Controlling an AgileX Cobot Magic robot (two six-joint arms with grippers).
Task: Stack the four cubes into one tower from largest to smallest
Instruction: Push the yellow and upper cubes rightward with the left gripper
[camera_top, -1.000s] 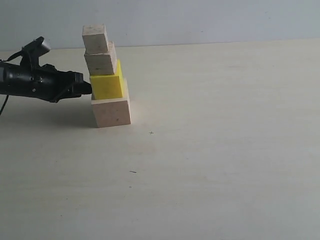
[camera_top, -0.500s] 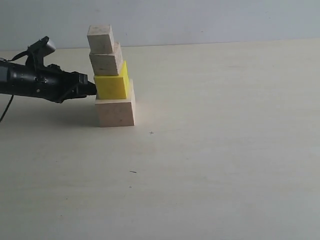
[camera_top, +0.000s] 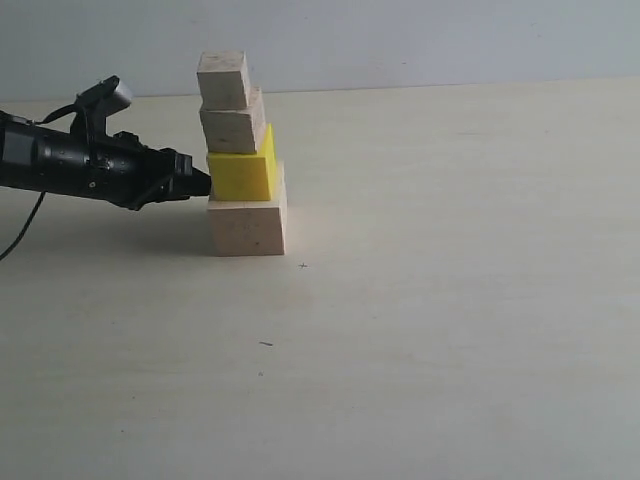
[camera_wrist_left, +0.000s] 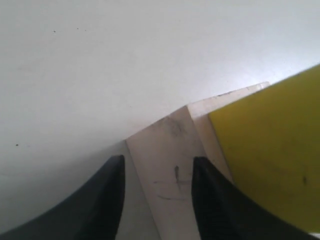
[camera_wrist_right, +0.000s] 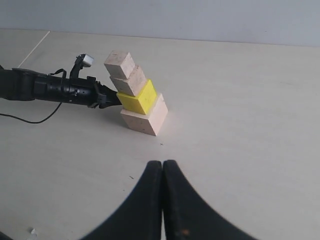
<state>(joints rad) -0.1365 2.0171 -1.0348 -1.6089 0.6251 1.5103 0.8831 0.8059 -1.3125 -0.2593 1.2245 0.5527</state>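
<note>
The table (camera_top: 450, 300) carries the tower (camera_top: 243, 160), already four cubes high and standing left of centre in the exterior view, its long axis upright. At the bottom is the largest pale wood cube (camera_top: 247, 227), then the yellow cube (camera_top: 240, 176), the light-brown cube (camera_top: 232, 127) and the smallest pinkish cube (camera_top: 222, 79). Each upper cube sits slightly further toward the left arm's side, so the column looks a little stepped.

The tower lies straight ahead of the left claw (camera_top: 203, 183), which reaches in level and low, its tips at the seam between the yellow and pale cubes. By my reading any next move depends on that contact, since a sideways nudge there could topple the stepped upper cubes.

The left arm is much nearer. The right claw (camera_wrist_right: 162, 164) is pressed together, holds nothing, and is well apart from the tower.

Only the left wrist view shows that the left claw (camera_wrist_left: 157, 162) is spread, with a corner of the pale cube between its fingers and not pinched. That view shows neither of the two top cubes, while the exterior and right wrist views show the whole column.
</note>
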